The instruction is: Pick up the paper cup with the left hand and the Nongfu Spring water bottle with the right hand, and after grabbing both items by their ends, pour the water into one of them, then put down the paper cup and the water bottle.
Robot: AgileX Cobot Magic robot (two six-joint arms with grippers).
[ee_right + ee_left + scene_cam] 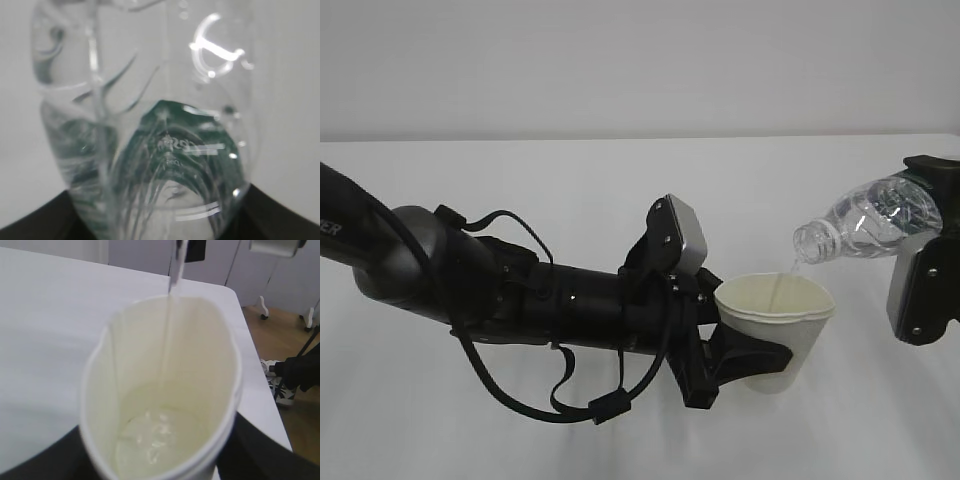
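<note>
I see the paper cup [778, 330] as matt white paper outside, pale cream inside, with a smooth rolled rim. The Nongfu Spring water bottle [865, 222] at right of the frame is clear, glossy ribbed plastic catching bright glints. The water [150, 437] looks colourless and shiny. The left gripper [740, 352] is matt black plastic. The desk [620, 180] is smooth, matt white.

- Exterior view: bright, even, diffuse light; the white table [620, 180] is nearly washed out, shadows faint and soft.
- Left wrist view: the paper cup [165, 390] is soft-focused, its near rim blurred; small glints on the water [150, 432].
- Right wrist view: the Nongfu Spring water bottle [150, 135] is heavily blurred, with a ring-shaped glare upper right.
</note>
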